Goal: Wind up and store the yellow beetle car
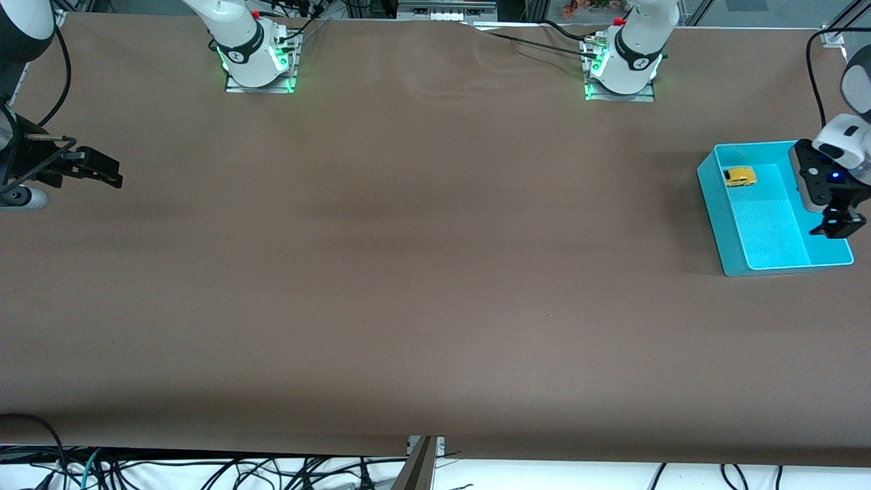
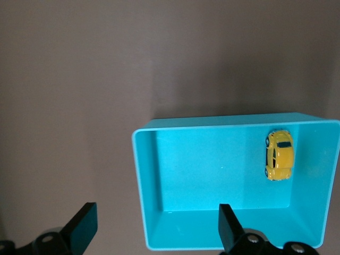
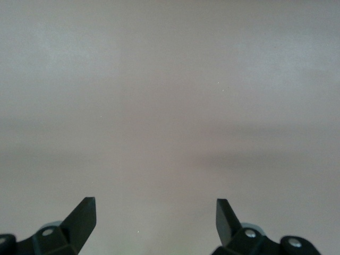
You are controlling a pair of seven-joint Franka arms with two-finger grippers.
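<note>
No readable text, labels, brands, numbers or signs on anything in view.

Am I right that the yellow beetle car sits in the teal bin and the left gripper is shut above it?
Not quite. The yellow beetle car does sit in the teal bin, but the left gripper over the bin is open, its fingers wide apart in the left wrist view.

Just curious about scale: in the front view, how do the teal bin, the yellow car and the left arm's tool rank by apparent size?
1. Teal bin, clearly largest.
2. Left tool, open above the bin's edge; it hangs nearer the camera, so its size is uncertain.
3. Yellow beetle car, smallest, inside the bin.
</note>
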